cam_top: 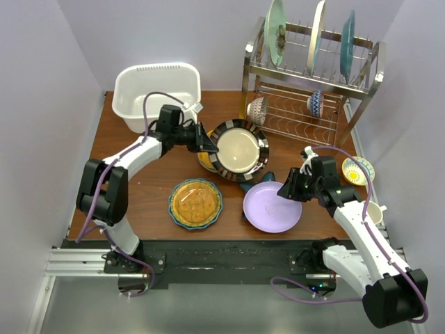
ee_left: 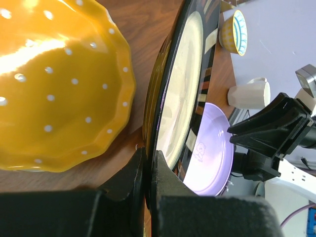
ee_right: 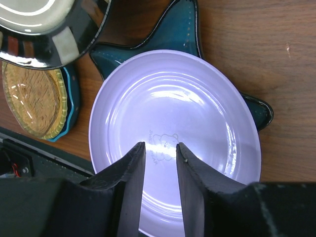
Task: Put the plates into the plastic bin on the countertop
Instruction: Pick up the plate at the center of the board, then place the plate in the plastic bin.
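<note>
My left gripper (cam_top: 206,142) is shut on the rim of the black-rimmed cream plate (cam_top: 240,149) and holds it tilted up above the countertop (cam_top: 149,181). In the left wrist view the fingers (ee_left: 165,170) pinch that plate's edge (ee_left: 190,84), with the orange dotted plate (ee_left: 59,84) lying below. The white plastic bin (cam_top: 156,94) stands at the back left, empty. My right gripper (cam_top: 286,189) is open over the lavender plate (cam_top: 272,207), which lies on the blue star plate (cam_top: 249,185). In the right wrist view its gripper (ee_right: 159,146) hovers above the lavender plate (ee_right: 197,108). The amber plate (cam_top: 195,203) lies front centre.
A steel dish rack (cam_top: 313,76) at the back right holds upright plates and two small bowls (cam_top: 258,109). A yellow bowl (cam_top: 357,170) and a white mug (cam_top: 372,212) sit by the right edge. The black front edge (cam_top: 222,254) runs along the near side.
</note>
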Action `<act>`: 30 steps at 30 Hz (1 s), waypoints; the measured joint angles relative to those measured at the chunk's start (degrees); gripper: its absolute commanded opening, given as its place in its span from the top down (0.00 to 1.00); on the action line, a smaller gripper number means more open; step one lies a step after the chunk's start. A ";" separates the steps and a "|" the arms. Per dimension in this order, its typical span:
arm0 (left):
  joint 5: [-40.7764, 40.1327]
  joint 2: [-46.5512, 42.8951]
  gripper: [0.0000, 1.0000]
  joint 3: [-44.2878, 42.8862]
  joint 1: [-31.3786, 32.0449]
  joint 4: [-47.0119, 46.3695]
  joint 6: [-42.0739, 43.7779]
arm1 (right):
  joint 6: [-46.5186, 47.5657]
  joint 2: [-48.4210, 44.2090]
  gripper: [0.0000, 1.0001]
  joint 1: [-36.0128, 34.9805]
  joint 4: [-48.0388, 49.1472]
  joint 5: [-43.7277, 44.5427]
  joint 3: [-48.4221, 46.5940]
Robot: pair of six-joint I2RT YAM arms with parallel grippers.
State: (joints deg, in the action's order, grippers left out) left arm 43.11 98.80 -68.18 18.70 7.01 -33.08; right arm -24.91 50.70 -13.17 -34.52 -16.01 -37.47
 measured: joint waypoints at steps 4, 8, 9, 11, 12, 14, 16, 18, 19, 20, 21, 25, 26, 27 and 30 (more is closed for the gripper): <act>0.04 -0.07 1.00 -1.88 -1.53 2.23 1.44 | 0.04 0.17 0.53 0.00 0.22 0.00 0.00; 0.11 -0.09 1.00 -3.85 -2.69 3.80 2.82 | 0.09 0.35 0.49 0.00 0.35 0.02 0.00; 0.13 -0.09 1.00 -4.22 -2.91 4.15 2.97 | 0.09 0.35 0.49 0.00 0.37 0.00 0.00; 0.15 -0.09 1.00 -5.16 -3.37 5.16 3.72 | 0.09 0.37 0.48 0.00 0.39 0.00 0.00; 0.17 -0.09 1.00 -5.64 -3.58 5.60 3.98 | 0.09 0.37 0.48 0.00 0.42 0.02 0.00; 0.17 -0.09 1.00 -6.49 -4.02 6.40 4.55 | 0.09 0.37 0.47 0.00 0.44 0.02 0.00; 0.24 -0.09 1.00 -7.34 -4.50 7.32 5.09 | 0.09 0.37 0.46 0.00 0.48 0.02 0.00; 0.28 -0.09 1.00 -8.31 -5.22 8.37 5.68 | 0.09 0.44 0.46 0.00 0.59 0.02 0.00; 0.33 -0.09 1.00 -8.79 -5.60 8.70 5.81 | 0.09 0.57 0.45 0.00 0.66 0.02 0.00; 0.33 -0.09 1.00 -9.20 -5.99 8.96 5.97 | 0.09 0.68 0.44 0.00 0.72 0.02 0.00; 0.35 -0.09 1.00 -9.66 -6.47 9.14 6.19 | 0.09 0.74 0.43 -0.02 0.70 0.02 0.00; 0.33 -0.09 1.00 -11.41 -8.63 10.58 7.04 | 0.11 0.74 0.41 0.00 0.72 0.04 0.02; 0.31 -0.09 1.00 -11.72 -9.11 10.84 7.26 | 0.13 0.74 0.39 0.00 0.72 0.04 0.02; 0.24 -0.09 1.00 -12.15 -9.77 11.34 7.34 | 0.13 0.74 0.38 0.00 0.74 0.04 0.02; 0.02 -0.04 1.00 -13.53 -11.52 12.72 7.63 | 0.15 0.74 0.36 0.00 0.72 0.07 0.02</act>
State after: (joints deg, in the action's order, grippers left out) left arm 43.13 98.76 -81.71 7.18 19.73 -25.45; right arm -24.75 51.44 -13.17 -33.80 -15.94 -37.45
